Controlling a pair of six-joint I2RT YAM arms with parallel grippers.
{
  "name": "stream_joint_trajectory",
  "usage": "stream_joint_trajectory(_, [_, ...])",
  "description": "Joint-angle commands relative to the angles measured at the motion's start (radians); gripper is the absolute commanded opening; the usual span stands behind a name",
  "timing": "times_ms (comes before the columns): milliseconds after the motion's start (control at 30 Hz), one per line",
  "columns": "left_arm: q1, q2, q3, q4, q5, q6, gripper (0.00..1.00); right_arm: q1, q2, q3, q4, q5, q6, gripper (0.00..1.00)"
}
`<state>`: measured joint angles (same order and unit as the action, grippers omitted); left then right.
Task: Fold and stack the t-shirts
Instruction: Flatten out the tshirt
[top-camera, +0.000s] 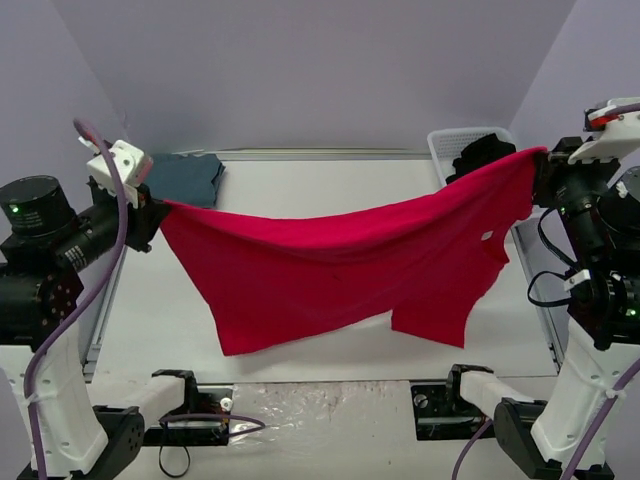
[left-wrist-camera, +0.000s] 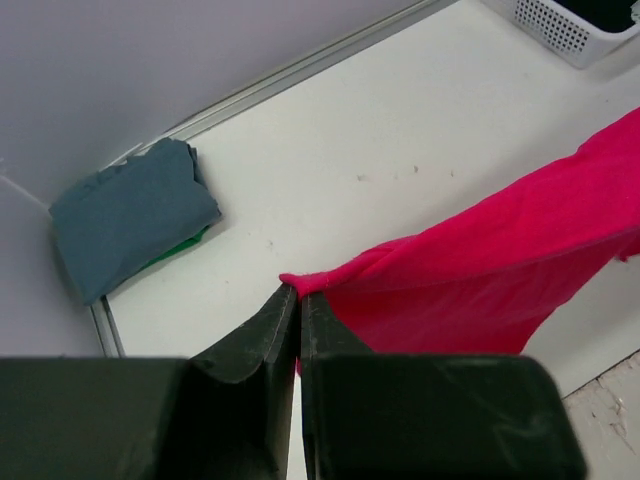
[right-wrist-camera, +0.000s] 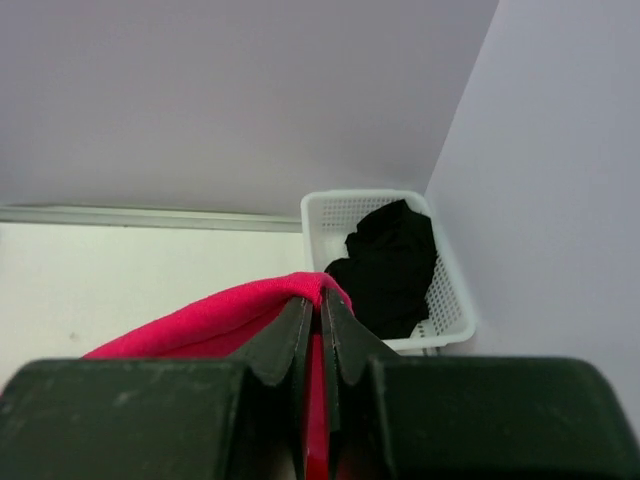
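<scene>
Because the left claw (left-wrist-camera: 298, 295) and the right claw (right-wrist-camera: 322, 300) each pinch only a thin edge of the red shirt (top-camera: 330, 265), which sags between them over the counter (top-camera: 300, 185), pulling apart might slip a corner free.

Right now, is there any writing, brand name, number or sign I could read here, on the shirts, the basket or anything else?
No text can be read in any view.
White patch by the neck of the red t-shirt: too small to read, if it bears any words at all.
Blue-grey t-shirt: no print showing.
Black t-shirt: no print showing.
White basket: no label showing.
</scene>
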<state>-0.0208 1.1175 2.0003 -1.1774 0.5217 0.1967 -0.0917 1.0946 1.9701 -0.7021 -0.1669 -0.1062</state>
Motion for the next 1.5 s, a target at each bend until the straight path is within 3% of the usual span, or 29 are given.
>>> stream_joint_trajectory(0, [0.013, 0.036, 0.005, 0.001, 0.015, -0.025, 0.02, -0.005, 0.070, 0.035, 0.039, 0.053, -0.003, 0.00])
stream_joint_trajectory(100, [0.013, 0.068, -0.096, 0.105, 0.003, -0.020, 0.02, -0.003, 0.111, -0.013, 0.085, 0.055, -0.021, 0.00])
stream_joint_trajectory(233, [0.012, 0.094, -0.312, 0.266, -0.020, -0.010, 0.02, -0.005, 0.155, -0.205, 0.174, 0.053, -0.046, 0.00])
stream_joint_trajectory(400, [0.009, 0.235, -0.514, 0.543, -0.115, -0.042, 0.02, -0.002, 0.339, -0.324, 0.298, 0.036, -0.041, 0.00])
stream_joint_trajectory(467, [0.004, 0.307, -0.512, 0.619, -0.164, -0.066, 0.02, 0.001, 0.422, -0.280, 0.322, 0.050, -0.047, 0.00])
stream_joint_trajectory(633, [-0.027, 0.615, -0.268, 0.700, -0.212, -0.056, 0.02, -0.005, 0.718, -0.062, 0.329, 0.079, -0.067, 0.03])
stream_joint_trajectory(667, [-0.033, 0.698, -0.221, 0.685, -0.245, -0.048, 0.02, -0.008, 0.746, -0.028, 0.329, 0.076, -0.072, 0.08])
stream_joint_trajectory(733, [-0.044, 0.769, -0.108, 0.670, -0.278, -0.045, 0.04, -0.008, 0.792, -0.030, 0.339, 0.098, -0.070, 0.37])
stream_joint_trajectory(767, [-0.047, 0.827, -0.075, 0.630, -0.281, -0.040, 0.24, -0.006, 0.800, -0.036, 0.337, 0.092, -0.082, 0.63])
stream_joint_trajectory(800, [-0.048, 0.853, -0.048, 0.599, -0.275, -0.034, 0.56, -0.005, 0.791, -0.074, 0.335, 0.090, -0.096, 1.00])
stream_joint_trajectory(900, [-0.050, 0.863, -0.027, 0.521, -0.291, -0.046, 0.60, -0.003, 0.751, -0.155, 0.329, 0.106, -0.134, 1.00])
stream_joint_trajectory(1067, [-0.050, 0.646, -0.347, 0.663, -0.330, -0.036, 0.68, -0.005, 0.650, -0.261, 0.317, 0.106, -0.168, 1.00])
stream_joint_trajectory(1200, [-0.050, 0.550, -0.413, 0.602, -0.327, -0.016, 0.69, -0.002, 0.555, -0.315, 0.279, 0.064, -0.184, 1.00])
stream_joint_trajectory(1467, [-0.050, 0.378, -0.521, 0.415, -0.140, 0.076, 0.65, 0.001, 0.403, -0.414, 0.175, -0.095, -0.205, 1.00])
